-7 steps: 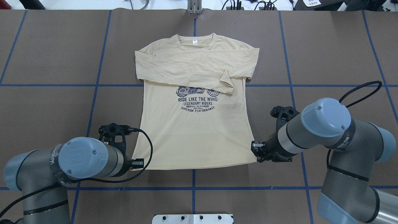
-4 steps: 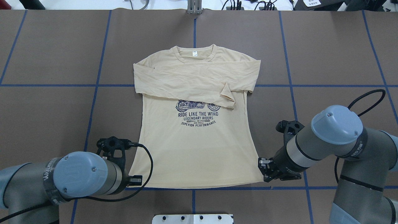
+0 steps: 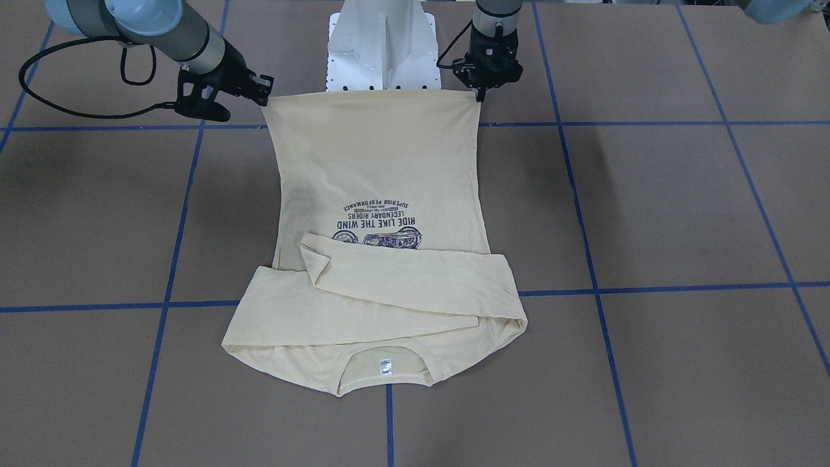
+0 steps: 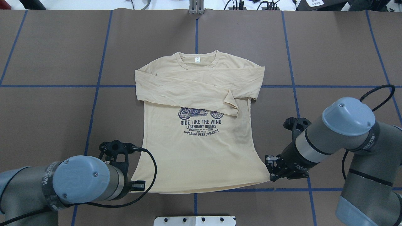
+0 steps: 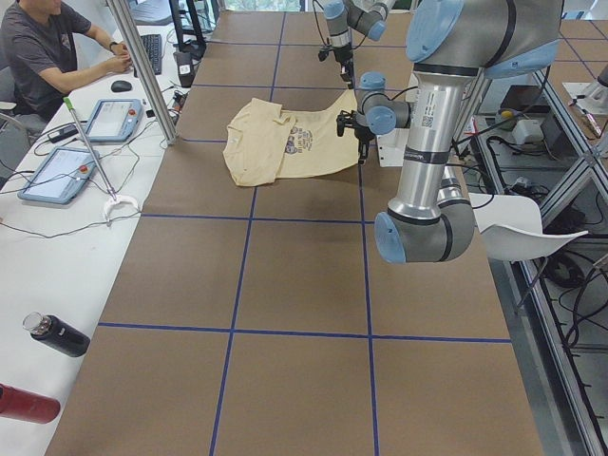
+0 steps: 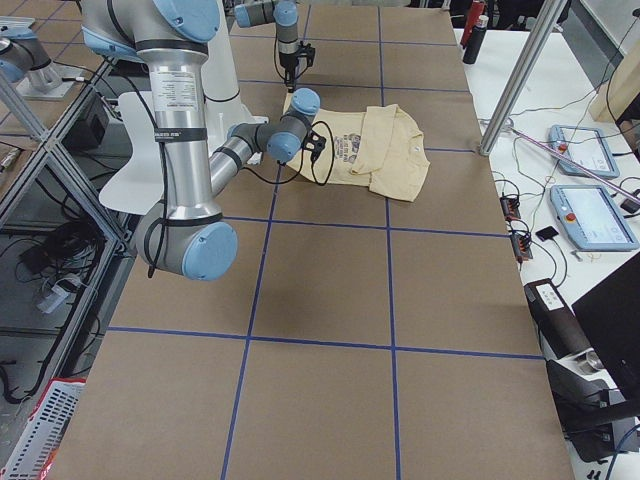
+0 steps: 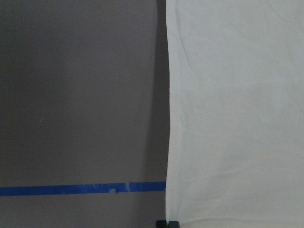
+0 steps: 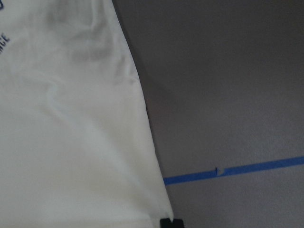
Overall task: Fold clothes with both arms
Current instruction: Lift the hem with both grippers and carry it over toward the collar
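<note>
The pale cream-yellow T-shirt [image 4: 198,157] lies with its hem lifted off the table, print [image 4: 201,122] up, collar and white neck label [image 4: 197,59] at the far side, both sleeves [image 4: 194,88] folded across the chest. My left gripper [image 4: 138,185] is shut on the near-left hem corner. My right gripper [image 4: 270,171] is shut on the near-right hem corner. In the front-facing view the shirt [image 3: 376,168] has its hem held at the left gripper [image 3: 480,96] and the right gripper [image 3: 262,87]. Both wrist views show the pinched corners [image 7: 167,222] [image 8: 170,221].
The white pedestal base [image 4: 194,220] lies just behind the hem. Blue tape lines [image 4: 94,86] grid the brown table. A metal post [image 4: 196,8] stands at the far edge. An operator [image 5: 47,57], teach pendants and bottles [image 5: 57,334] are along a side bench.
Both grippers have pulled the hem toward the robot base, and the whole shirt has slid that way with it. The collar now lies nearer the cross tape line.
</note>
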Robot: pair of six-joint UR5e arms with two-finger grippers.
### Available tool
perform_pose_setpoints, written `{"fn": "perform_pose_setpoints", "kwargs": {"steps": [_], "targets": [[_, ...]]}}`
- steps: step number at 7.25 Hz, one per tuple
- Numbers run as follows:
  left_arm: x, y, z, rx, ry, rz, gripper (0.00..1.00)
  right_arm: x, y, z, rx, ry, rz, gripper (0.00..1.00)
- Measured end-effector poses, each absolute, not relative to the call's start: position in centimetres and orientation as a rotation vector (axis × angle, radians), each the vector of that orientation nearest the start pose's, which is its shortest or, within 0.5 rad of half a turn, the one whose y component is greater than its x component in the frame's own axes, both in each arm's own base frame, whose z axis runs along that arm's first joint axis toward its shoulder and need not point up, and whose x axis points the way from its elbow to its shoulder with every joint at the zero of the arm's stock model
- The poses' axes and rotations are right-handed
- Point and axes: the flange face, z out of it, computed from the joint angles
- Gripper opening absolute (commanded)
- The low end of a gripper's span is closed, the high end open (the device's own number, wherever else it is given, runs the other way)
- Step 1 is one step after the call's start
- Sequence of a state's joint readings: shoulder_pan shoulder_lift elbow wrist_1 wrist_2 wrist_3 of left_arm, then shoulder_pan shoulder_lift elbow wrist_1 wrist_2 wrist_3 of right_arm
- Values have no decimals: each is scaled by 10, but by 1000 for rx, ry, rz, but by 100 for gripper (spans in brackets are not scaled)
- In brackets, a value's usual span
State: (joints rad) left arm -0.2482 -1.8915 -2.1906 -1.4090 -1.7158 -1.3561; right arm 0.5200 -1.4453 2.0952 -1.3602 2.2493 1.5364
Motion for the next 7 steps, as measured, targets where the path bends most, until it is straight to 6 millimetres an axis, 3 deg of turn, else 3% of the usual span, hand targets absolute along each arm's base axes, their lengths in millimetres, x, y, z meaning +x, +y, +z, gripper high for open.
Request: {"fn": "perform_pose_setpoints", "kwargs": {"steps": [1, 3, 5, 7], "targets": [[451, -264, 234, 78, 816, 3, 0, -392, -326, 315, -339, -981, 177, 0], [412, -330, 218, 154, 841, 1, 0, -393, -376, 294, -265, -1017, 239, 0], [370, -403, 216, 225, 824, -4, 0, -363, -422, 277, -201, -1053, 308, 0], [357, -467, 209, 267, 836, -41, 0, -334, -470, 272, -133, -1061, 373, 0]]}}
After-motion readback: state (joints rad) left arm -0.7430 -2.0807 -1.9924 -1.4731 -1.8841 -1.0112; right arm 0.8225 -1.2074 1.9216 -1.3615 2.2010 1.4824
